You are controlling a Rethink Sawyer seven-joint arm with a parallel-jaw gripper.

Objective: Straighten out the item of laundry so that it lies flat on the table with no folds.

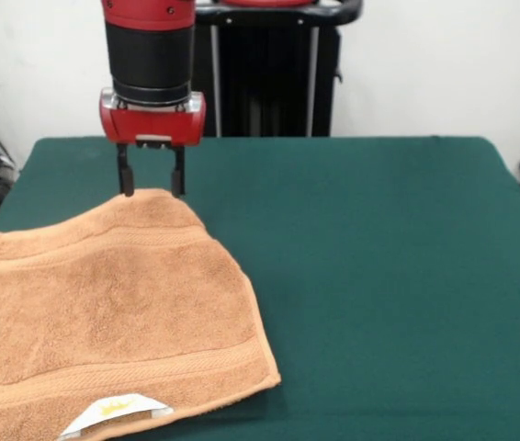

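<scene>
The towel point(113, 312) lies on the left part of the bench point(379, 276) in the front view, its near edge running out of the bottom of the picture and its left edge at the bench's side. Most of it looks spread and flat, with the woven border bands showing across the far and near ends, and a white label point(118, 411) with a gold crown turned up at the near hem. The far right corner does not reach out square: the far edge rises to a rounded hump, which suggests a tuck or fold there. So the job seems mostly done, with that corner left to draw out and the near edge impossible to judge. The gripper point(152, 188) hangs just behind that hump, its two dark fingers point(126, 179) apart and empty, tips seeming close to the cloth edge; whether they touch it cannot be told. The bench top is dark green and felt-like, bare on the right. Behind stand a white wall, a black frame, and some cables at the left edge.
</scene>
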